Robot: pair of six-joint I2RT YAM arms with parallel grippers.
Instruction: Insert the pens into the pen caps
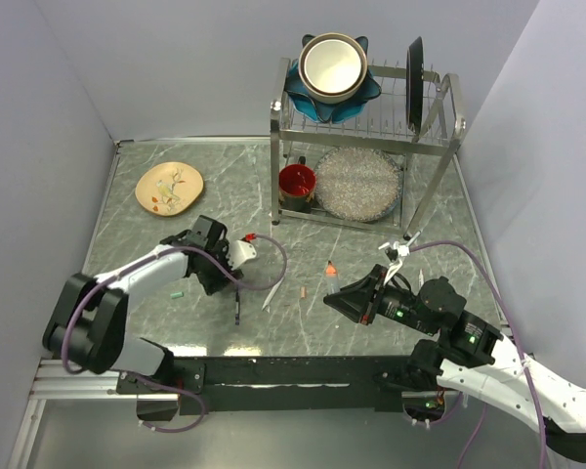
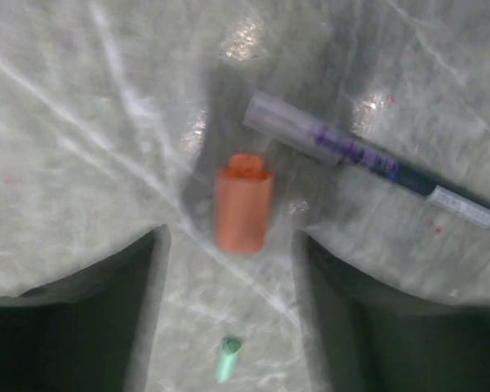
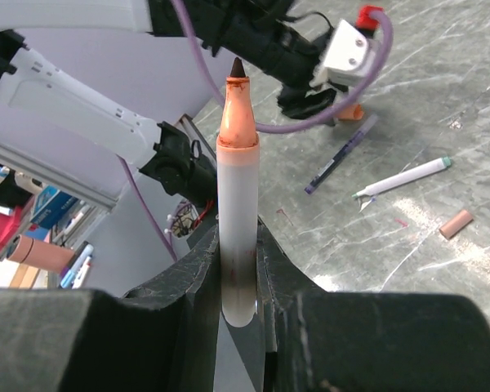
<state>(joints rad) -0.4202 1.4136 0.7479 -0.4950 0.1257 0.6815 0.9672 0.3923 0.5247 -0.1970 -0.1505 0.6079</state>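
**Top view.** The left gripper (image 1: 225,274) points down at the grey marbled table (image 1: 361,244), left of centre, and its own body hides whatever lies beneath. The right gripper (image 1: 337,301) sits low on the right, aimed left. Loose between them are a thin dark pen (image 1: 237,308), a thin white pen (image 1: 271,293) and a short salmon cap (image 1: 304,292). A tiny teal-green cap (image 1: 176,294) lies beside the left arm.

**Left wrist view.** A short orange plastic cap (image 2: 243,214) rests on the table between the fingers (image 2: 82,327), which stand apart and clear of it. Blur makes it hard to tell whether the cap is upright or lying.

**Right wrist view.** The fingers are clamped on a white-barrelled marker with an orange neck and dark tip (image 3: 235,188). The tip points up and toward the back, probably for capping. The marker's tail end sticks out past the pads.
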